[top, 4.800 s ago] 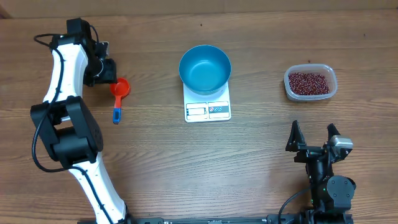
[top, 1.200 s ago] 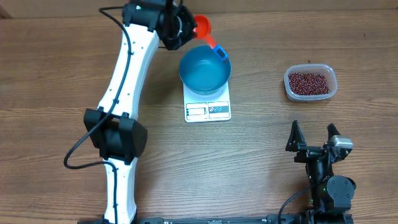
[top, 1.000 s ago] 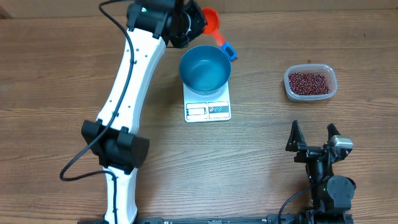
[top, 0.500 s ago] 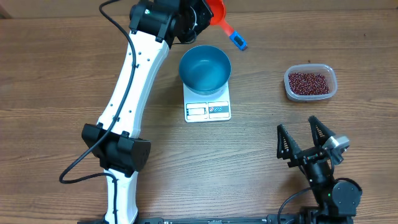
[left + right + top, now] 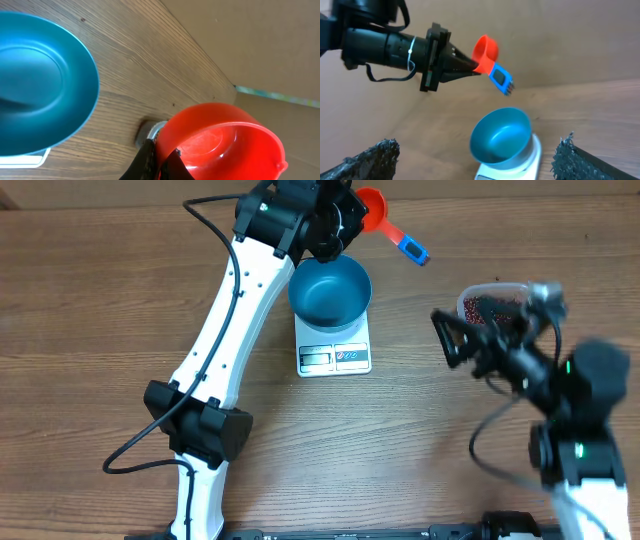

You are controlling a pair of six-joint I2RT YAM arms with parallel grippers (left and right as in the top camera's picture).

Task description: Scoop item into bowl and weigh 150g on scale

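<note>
- Beans sit in the clear tub, right of the blue bowl on the scale.
- Left gripper is clamped on an empty red scoop behind the bowl.
- Right gripper is spread wide by the tub.

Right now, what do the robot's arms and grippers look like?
The left arm has long white links with black joints and a black cable looping beside it; the left gripper is black. The right arm, blurred here, is mostly black with a white link; the right gripper has black, rough-textured fingers.
</note>
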